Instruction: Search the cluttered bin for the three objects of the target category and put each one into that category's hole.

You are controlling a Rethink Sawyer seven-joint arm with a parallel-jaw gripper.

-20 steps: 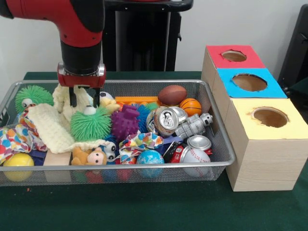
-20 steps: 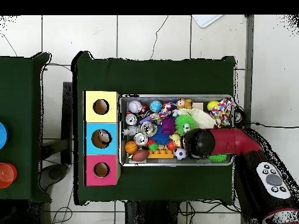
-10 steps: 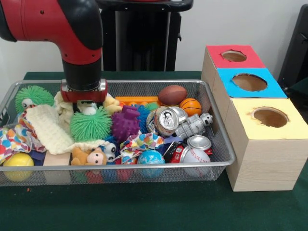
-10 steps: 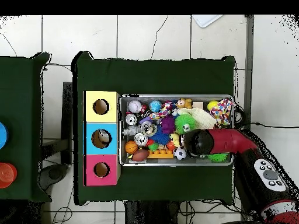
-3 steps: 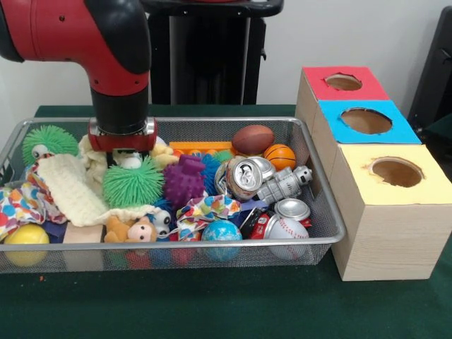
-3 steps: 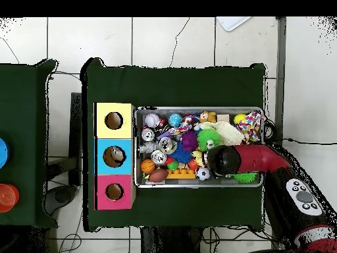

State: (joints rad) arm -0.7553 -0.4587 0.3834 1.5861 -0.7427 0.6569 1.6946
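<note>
A wire mesh bin [image 5: 176, 245] is packed with toys, balls and cans. My gripper [image 5: 127, 157] is sunk into the clutter at the bin's left rear, just behind a green spiky ball [image 5: 133, 182] and over a cream plush [image 5: 90, 151]; its tips are buried there. In the overhead view the wrist [image 6: 220, 160] covers that spot. To the right lie a purple spiky ball [image 5: 183, 180], a brown football [image 5: 252, 139], a small basketball [image 5: 280, 156], crushed cans [image 5: 244, 176], a baseball [image 5: 286, 229] and a globe ball [image 5: 220, 231].
Three boxes with round holes stand right of the bin: red [image 5: 321, 85], blue [image 5: 399, 132], yellow [image 5: 427, 187]. A cream knitted cloth [image 5: 70, 187], a patterned cloth [image 5: 21, 201], a yellow ball [image 5: 27, 235] and a plush monkey [image 5: 131, 229] fill the bin's left front.
Over the last second the gripper came down into the clutter behind the green spiky ball and its tips went out of sight. It has barely moved in the last half second.
</note>
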